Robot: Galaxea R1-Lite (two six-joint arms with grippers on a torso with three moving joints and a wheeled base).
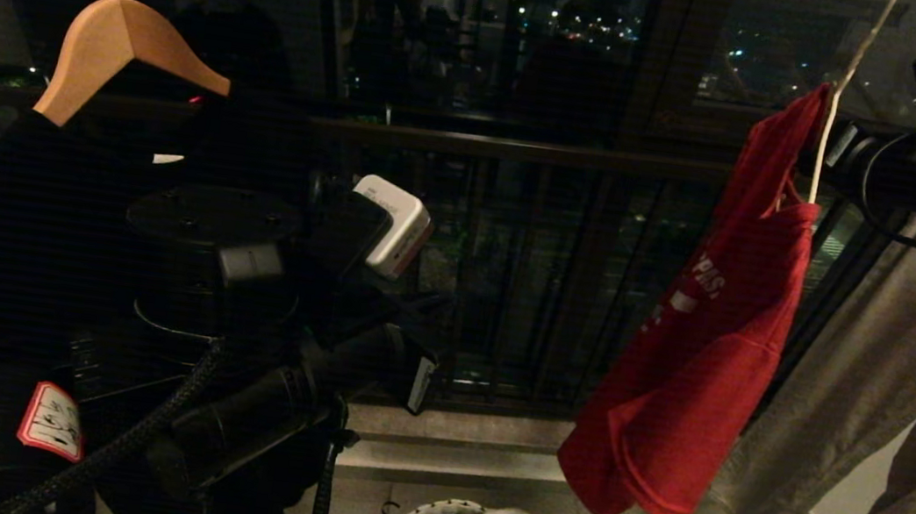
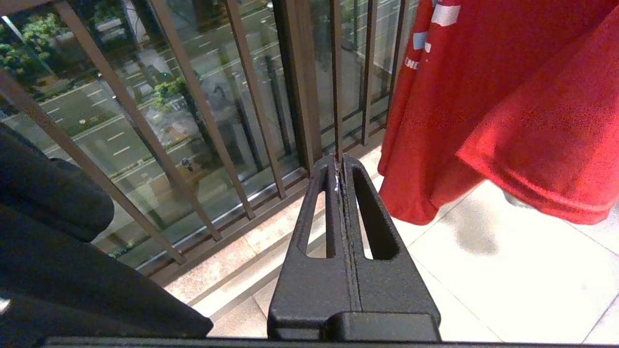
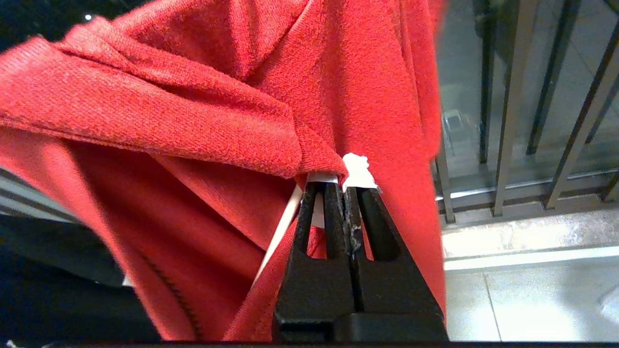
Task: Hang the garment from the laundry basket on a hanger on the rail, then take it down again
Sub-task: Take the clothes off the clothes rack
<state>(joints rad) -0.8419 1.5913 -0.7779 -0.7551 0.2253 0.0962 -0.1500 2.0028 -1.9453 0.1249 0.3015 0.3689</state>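
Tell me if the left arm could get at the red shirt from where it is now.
Probably yes. The left tool is shut and empty, the red shirt hangs close beside it, and only open floor lies between them.

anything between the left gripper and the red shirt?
Nothing visible. The left gripper is shut and empty, pointing at the balcony railing, with the red shirt hanging off to one side over bare floor tiles. The right gripper is already shut at the shirt's fabric.
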